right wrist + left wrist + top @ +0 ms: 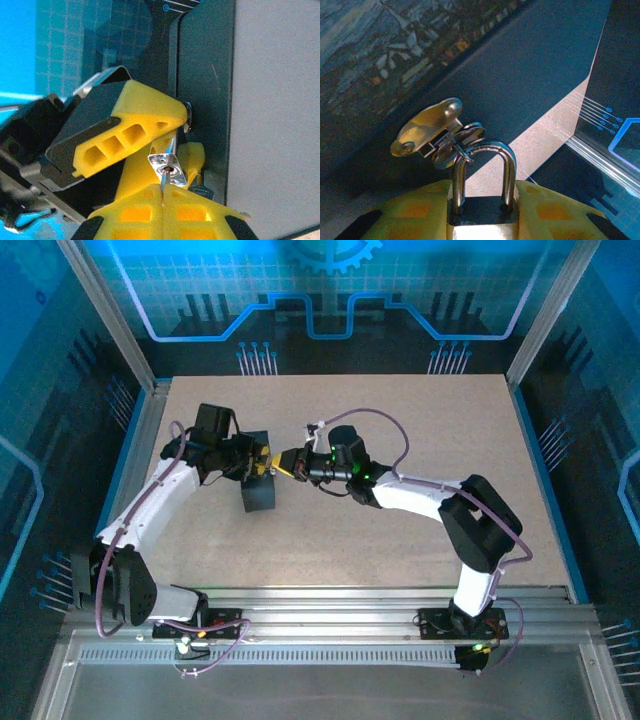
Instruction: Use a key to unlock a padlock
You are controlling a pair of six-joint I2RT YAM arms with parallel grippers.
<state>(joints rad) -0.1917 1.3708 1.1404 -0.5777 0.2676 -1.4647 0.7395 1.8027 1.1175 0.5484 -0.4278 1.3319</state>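
The small silvery padlock (481, 220) sits between my left gripper's (482, 202) yellow fingers (405, 220), which are shut on its body. Its shackle (507, 165) points away from the wrist, with both legs down in the body. The shackle passes through a brassy hasp plate (425, 130) on the dark blue tin box (520, 75). In the right wrist view, my right gripper (163, 197) is shut on the thin key (164, 182). Seen edge-on, the key's tip is at the keyhole in the padlock's silvery underside (169, 167). From above, the left gripper (257, 462) and the right gripper (283, 464) meet tip to tip beside the box (258, 495).
The box stands on the tan table (420, 420), left of centre, close against the left gripper. The left gripper's yellow fingers (135, 125) crowd the right wrist view just above the key. Blue enclosure walls (60, 360) surround the table.
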